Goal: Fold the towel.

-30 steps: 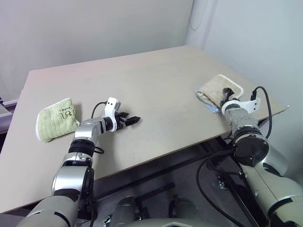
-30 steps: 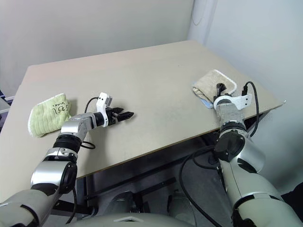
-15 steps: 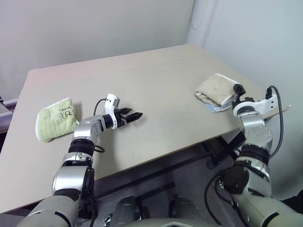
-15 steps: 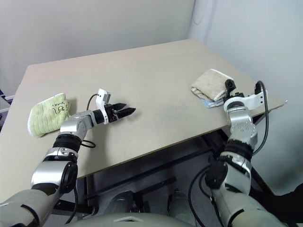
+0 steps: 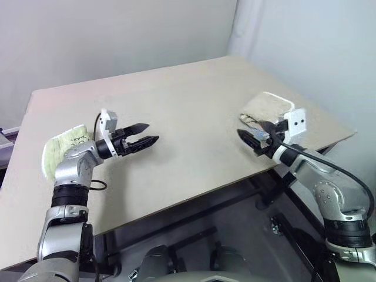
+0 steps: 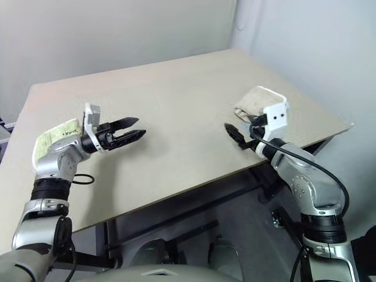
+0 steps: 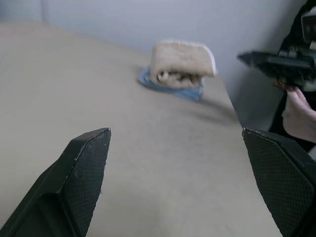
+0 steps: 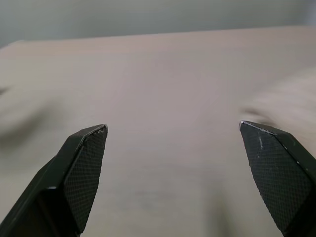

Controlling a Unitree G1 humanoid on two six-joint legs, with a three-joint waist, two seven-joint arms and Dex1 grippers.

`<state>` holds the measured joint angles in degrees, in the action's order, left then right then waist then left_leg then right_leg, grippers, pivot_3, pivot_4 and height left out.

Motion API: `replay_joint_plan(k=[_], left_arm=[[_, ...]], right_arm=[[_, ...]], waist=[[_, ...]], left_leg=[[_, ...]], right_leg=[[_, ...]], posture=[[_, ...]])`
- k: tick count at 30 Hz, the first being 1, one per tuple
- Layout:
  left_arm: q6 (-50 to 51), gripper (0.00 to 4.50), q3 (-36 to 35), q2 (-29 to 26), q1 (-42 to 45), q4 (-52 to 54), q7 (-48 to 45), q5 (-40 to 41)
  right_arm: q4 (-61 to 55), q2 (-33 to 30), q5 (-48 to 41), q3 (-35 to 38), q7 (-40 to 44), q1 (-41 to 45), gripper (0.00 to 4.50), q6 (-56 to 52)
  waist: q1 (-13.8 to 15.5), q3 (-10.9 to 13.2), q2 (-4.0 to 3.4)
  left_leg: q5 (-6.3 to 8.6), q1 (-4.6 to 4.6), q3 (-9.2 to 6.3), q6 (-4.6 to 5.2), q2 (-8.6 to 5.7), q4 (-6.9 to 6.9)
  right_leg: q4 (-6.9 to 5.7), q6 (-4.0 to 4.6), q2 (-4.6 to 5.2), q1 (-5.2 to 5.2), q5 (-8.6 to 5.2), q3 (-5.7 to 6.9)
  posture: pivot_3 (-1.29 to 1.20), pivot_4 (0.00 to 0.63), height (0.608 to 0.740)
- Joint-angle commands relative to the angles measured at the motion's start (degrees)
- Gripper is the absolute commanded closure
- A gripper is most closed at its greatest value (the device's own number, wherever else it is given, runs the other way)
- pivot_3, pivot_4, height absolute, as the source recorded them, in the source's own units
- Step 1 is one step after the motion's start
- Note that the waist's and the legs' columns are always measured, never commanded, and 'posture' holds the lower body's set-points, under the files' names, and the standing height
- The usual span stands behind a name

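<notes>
towel (image 5: 267, 108): lay as a compact folded bundle near the bench's right edge, resting on a small blue cloth (image 7: 170, 91) that showed beneath it; the fold looked done, judging by the tidy stacked shape.
placement, likely reason: bundle parked off to the side, leaving the middle of the bench (image 5: 188, 111) bare; this read as a finished pile set out of the working area.
green cloth (image 5: 61, 150): folded, at the bench's left side, partly hidden behind the left forearm; well apart from the towel.
left gripper (image 5: 140, 134): empty, jaws spread wide, hovering above the bench, touching nothing.
left arm pose: forearm lifted off the surface, gripper about level, aimed across the bench toward the right side; its wrist view looked straight at the towel bundle in the distance.
right gripper (image 5: 251, 138): empty, jaws spread wide; held just beside the towel on the near side, apart from it.
right arm pose: elbow bent below the bench edge, gripper about level, aimed inward toward the bench's middle, with bare surface between its fingers (image 8: 79, 168).
stance, judgement: both grippers raised, facing each other, nothing held; looked like a neutral ready or rest posture, not a reach.
task progress, judgement: at or near the end; nothing obvious left to fold.
risk: bundle sat close to the right edge, so a stray sweep of the right arm could nudge it off.
person: a hand (image 7: 298, 111) showed past the bench's far side in the left wrist view.
</notes>
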<state>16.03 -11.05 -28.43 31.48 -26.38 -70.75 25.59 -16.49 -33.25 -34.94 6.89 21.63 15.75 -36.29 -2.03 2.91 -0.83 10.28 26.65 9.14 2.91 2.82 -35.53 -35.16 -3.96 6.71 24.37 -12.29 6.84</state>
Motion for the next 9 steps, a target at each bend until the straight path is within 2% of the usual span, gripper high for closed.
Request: replay_joint_plan(k=[1,2,3,4,5,6,7,8,9], left_arm=[[-3.58,0.00,-0.95,-0.07,-3.22,5.81,0.47,1.03],[-3.78,0.00,-0.61,-0.10,-4.99,7.49,0.37,1.11],[-4.13,0.00,0.00,-0.50,-7.26,9.19,0.16,0.63],[-4.53,0.00,0.43,-0.87,-9.23,10.62,0.04,0.23],[-4.56,0.00,0.45,-1.29,-11.08,11.70,-0.30,0.38],[-4.12,0.00,0.31,-1.65,-12.53,12.67,-0.34,0.76],[-3.54,0.00,0.16,-2.04,-13.63,13.46,-0.09,1.08],[-3.60,0.00,0.16,-2.30,-14.35,13.70,0.13,1.07],[-3.63,0.00,0.21,-2.45,-14.81,14.03,0.39,1.02]], right_arm=[[-3.07,-3.00,4.32,-1.05,2.83,0.94,0.02,2.63],[-3.45,-3.27,5.19,-1.40,3.54,0.59,0.02,3.24],[-3.79,-3.26,6.16,-1.49,3.67,0.23,0.02,3.99],[-3.83,-3.23,7.01,-1.48,3.65,0.09,0.02,4.31],[-3.59,-3.23,7.79,-1.47,3.49,0.21,0.02,4.27],[-3.37,-3.16,8.36,-1.37,3.40,0.36,0.02,4.26],[-3.13,-2.82,8.22,-0.88,3.41,0.70,0.02,4.06],[-2.74,-2.49,7.88,-0.32,3.62,1.13,0.02,3.82],[-2.60,-2.31,7.54,0.19,3.84,1.35,0.02,3.59]], waist=[[0.97,-0.09,0.24],[1.52,-0.09,0.50],[1.56,-0.22,0.96],[1.42,0.00,1.29],[1.65,-0.09,1.00],[1.64,-0.04,0.63],[1.36,0.12,0.35],[1.15,0.14,0.32],[1.15,0.14,0.32]], left_leg=[[0.00,-0.01,0.33,0.00,0.00,0.40],[-0.01,-0.11,0.98,-0.02,0.03,0.73],[-0.03,-0.24,1.84,-0.05,0.08,1.07],[-0.08,-1.01,2.59,-0.13,-0.02,1.21],[-0.14,-1.37,2.92,-0.24,0.05,1.02],[0.39,-1.45,0.86,-1.37,-0.14,-0.89],[1.86,-1.33,-1.75,-2.39,-0.40,-2.33],[2.55,-1.16,-2.67,-2.12,-0.34,-2.36],[2.64,-1.22,-2.86,-2.04,-0.28,-2.39]], right_leg=[[-0.33,0.05,0.03,0.03,0.02,-0.24],[-1.20,0.42,0.06,0.09,-0.34,-0.55],[-2.47,1.30,0.10,0.09,-1.65,-0.87],[-3.06,1.10,0.15,0.20,-2.88,-1.55],[-3.33,0.30,0.49,0.50,-3.37,-1.93],[-3.29,0.61,0.76,0.65,-3.32,-1.34],[-3.18,0.85,1.03,0.58,-3.17,-0.40],[-3.00,0.88,0.93,0.26,-3.11,0.31],[-2.63,0.81,0.87,-0.07,-3.05,0.72]], posture=[[0.00,0.000,0.721],[0.00,0.000,0.721],[0.00,0.000,0.721],[0.00,0.000,0.721],[0.00,0.000,0.721],[0.00,0.000,0.721],[0.00,0.000,0.721],[0.00,0.000,0.721],[0.00,0.000,0.721]])
